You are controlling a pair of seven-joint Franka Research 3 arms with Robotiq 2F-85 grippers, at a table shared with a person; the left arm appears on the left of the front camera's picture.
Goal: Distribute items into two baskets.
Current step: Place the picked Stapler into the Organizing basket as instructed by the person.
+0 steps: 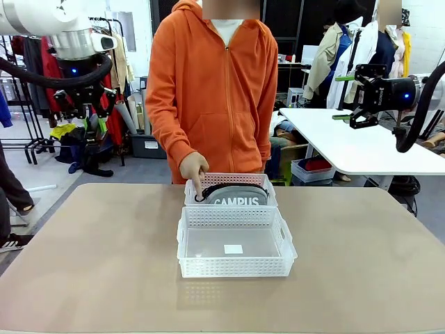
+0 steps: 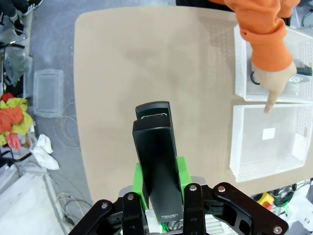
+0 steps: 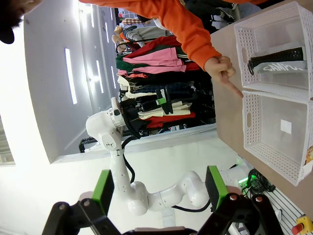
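Stapler (image 2: 155, 161) clamped in left claw (image 2: 159, 191) above bare table (image 2: 146, 73); right claw (image 3: 159, 193) gapes empty.

On the tan worktop (image 1: 90, 264), 2 translucent white lattice plastic baskets (image 1: 235, 247) touch; the far one holds a grey "CAMPUS" zip pouch (image 1: 236, 195), where a person's hand (image 1: 193, 167) points.

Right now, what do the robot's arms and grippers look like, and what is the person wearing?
Both arms are white with black cables. The left gripper and right gripper are black with green pads. The person wears an orange zip hoodie with long sleeves.
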